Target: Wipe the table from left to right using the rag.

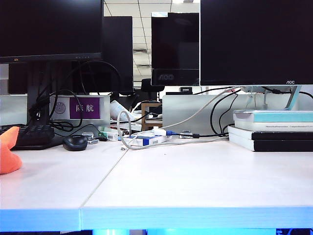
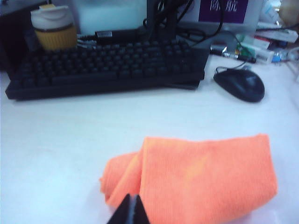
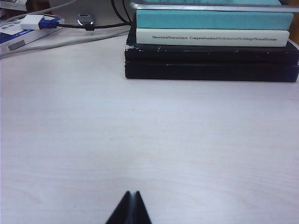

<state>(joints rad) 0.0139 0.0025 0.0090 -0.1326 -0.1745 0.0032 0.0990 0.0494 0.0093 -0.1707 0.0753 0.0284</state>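
Rag (image 2: 196, 179) just beyond closed left claw (image 2: 130, 212)

Fuzzy orange microfibre cloth rag (image 2: 201, 179), smooth matt white counter (image 3: 149, 140) with faint wood-like grain, matt black plastic mouse (image 2: 239, 84) and keyboard (image 2: 107, 65), glossy dark monitor screens (image 1: 254, 39), worn black book covers (image 3: 210, 60).

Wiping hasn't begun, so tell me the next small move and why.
Probably open the left end effector and lower it onto the soft orange microfibre rag. Its jaws are shut above the near edge of the rag, holding nothing, and the rag lies at the left end of the wide white table. The right end effector, also shut, hangs over bare table by the stacked books.
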